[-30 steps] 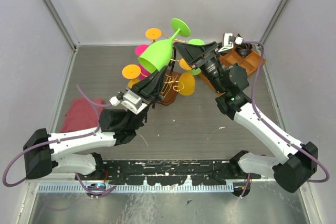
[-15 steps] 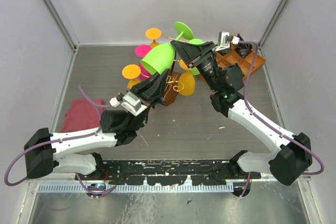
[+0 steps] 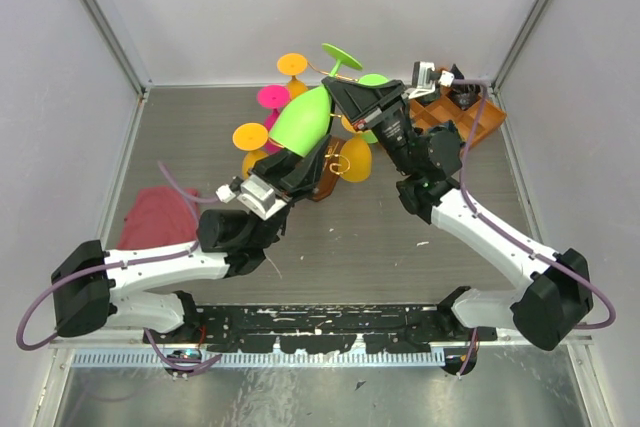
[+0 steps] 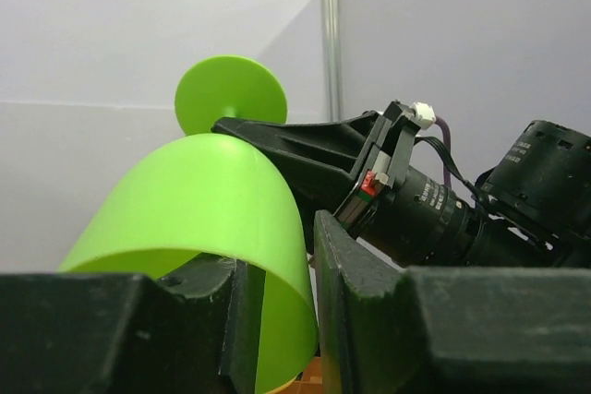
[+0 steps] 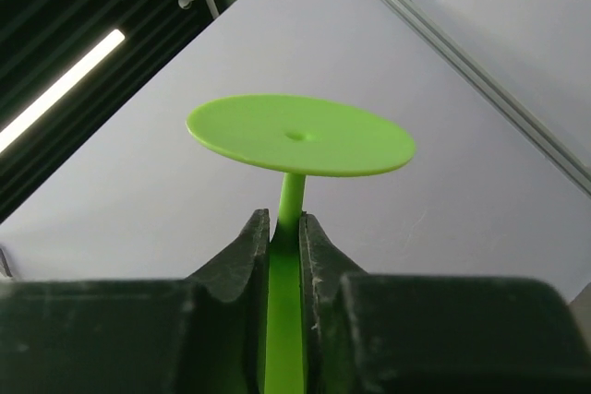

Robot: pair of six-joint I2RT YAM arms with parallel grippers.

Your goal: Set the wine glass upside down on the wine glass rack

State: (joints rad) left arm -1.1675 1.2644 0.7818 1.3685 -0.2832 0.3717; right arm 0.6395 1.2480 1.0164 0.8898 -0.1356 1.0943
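The green wine glass (image 3: 302, 117) hangs tilted in the air above the wine glass rack (image 3: 322, 179), its foot (image 3: 342, 57) up and to the far right. My right gripper (image 3: 340, 85) is shut on the thin stem just under the foot (image 5: 300, 136), with both fingers (image 5: 249, 246) pressed against it. My left gripper (image 3: 297, 152) straddles the rim of the bowl (image 4: 212, 200). One finger (image 4: 235, 311) is inside and the other outside, with slack around the wall, so it is open. The rack's gold wire and brown base are partly hidden behind both arms.
Other goblets hang on the rack: orange (image 3: 355, 159), pink (image 3: 272, 97) and another green one (image 3: 376, 81), with orange feet (image 3: 250, 135) sticking out. An orange compartment tray (image 3: 478, 119) sits at the back right. A red cloth (image 3: 155, 217) lies at the left.
My right gripper has closed onto the stem. My left jaws have loosened from the bowl's rim. The bowl has shifted slightly to the front.
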